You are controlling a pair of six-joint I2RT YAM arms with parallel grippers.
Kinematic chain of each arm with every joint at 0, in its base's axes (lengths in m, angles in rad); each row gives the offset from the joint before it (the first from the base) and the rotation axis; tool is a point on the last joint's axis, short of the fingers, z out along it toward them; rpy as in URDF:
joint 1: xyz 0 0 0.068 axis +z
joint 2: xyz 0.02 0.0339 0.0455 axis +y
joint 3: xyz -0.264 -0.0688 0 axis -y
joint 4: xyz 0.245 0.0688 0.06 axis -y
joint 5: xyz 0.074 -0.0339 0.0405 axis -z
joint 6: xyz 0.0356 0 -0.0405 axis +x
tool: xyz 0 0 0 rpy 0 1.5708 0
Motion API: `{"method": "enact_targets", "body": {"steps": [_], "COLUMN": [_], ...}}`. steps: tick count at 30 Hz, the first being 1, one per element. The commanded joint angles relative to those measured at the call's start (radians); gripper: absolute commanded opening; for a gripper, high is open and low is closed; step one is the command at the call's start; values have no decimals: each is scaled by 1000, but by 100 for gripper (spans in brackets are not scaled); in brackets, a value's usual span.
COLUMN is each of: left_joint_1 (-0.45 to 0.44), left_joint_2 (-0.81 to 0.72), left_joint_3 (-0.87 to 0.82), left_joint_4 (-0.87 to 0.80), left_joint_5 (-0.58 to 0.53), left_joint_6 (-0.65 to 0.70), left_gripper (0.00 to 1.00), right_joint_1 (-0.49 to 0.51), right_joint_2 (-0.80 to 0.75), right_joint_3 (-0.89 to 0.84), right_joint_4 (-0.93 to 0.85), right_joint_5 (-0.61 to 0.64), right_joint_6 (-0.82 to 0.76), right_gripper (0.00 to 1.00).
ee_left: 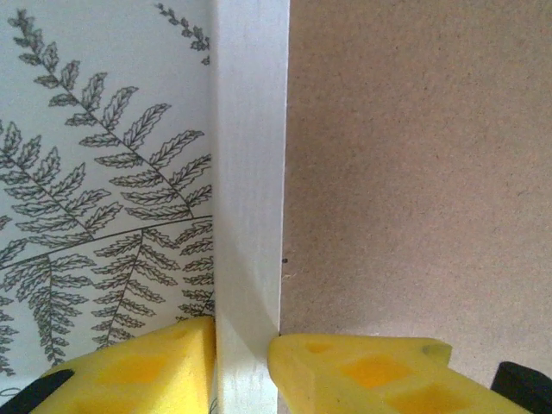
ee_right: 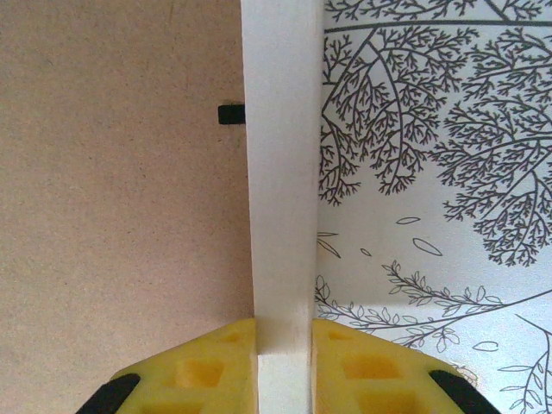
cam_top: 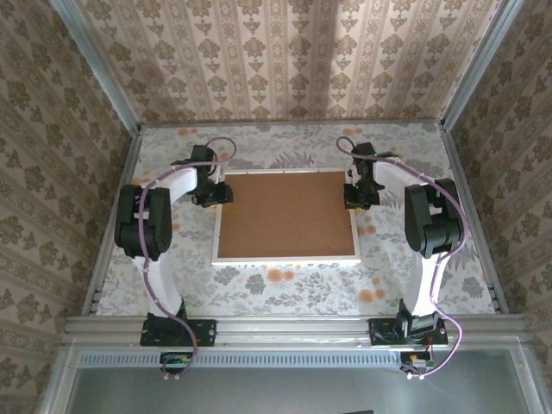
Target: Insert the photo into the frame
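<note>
Yellow pads (ee_right: 207, 366) of your right gripper (ee_right: 283, 349) press against both faces of the white rail of the frame (ee_right: 280, 172), so that pincer is closed on the rail, with only that narrow strip between its fingers. Across the way, your left gripper (ee_left: 246, 345) straddles the opposite rail, one pad on the table side and one over the board. From its wrist view you cannot tell whether it truly pinches the wood or merely brackets it.

Taking the two rails at matching spots near the far corners makes sense. It keeps the frame square and stops it sliding over the printed cover of the table (cam_top: 285, 289).

Inside the rails lies the brown board (cam_top: 289, 216), flat and filling the opening, with a small black tab (ee_right: 230, 114) at its edge beside the right rail. The frame itself rests face down in the middle of the table, between your two arms. With the backing seated like this, the photo is probably already beneath it, so the job looks close to done.
</note>
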Motion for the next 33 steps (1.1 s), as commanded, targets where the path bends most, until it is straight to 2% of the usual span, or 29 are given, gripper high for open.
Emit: {"method": "enact_targets", "body": {"steps": [1, 12, 17, 23, 28, 33], "left_joint_1": [-53, -94, -67, -4, 7, -24], "left_joint_2": [89, 126, 99, 58, 57, 62], "left_joint_3": [-8, 52, 24, -25, -31, -7], "left_joint_4": [-77, -120, -33, 59, 52, -13], "left_joint_5": [31, 17, 154, 265, 252, 148], "left_joint_6": [43, 65, -4, -71, -57, -4], "left_gripper": [49, 54, 55, 56, 56, 58], "right_joint_1": [26, 30, 32, 33, 36, 37], "right_joint_2": [45, 45, 49, 49, 51, 52], "right_joint_3": [1, -2, 0, 0, 0, 1], "right_joint_4": [-15, -15, -17, -16, -15, -18], "right_joint_5": [-20, -19, -20, -22, -22, -22], "right_joint_6": [-7, -8, -8, -8, -9, -9], "right_gripper": [22, 22, 22, 22, 22, 22]}}
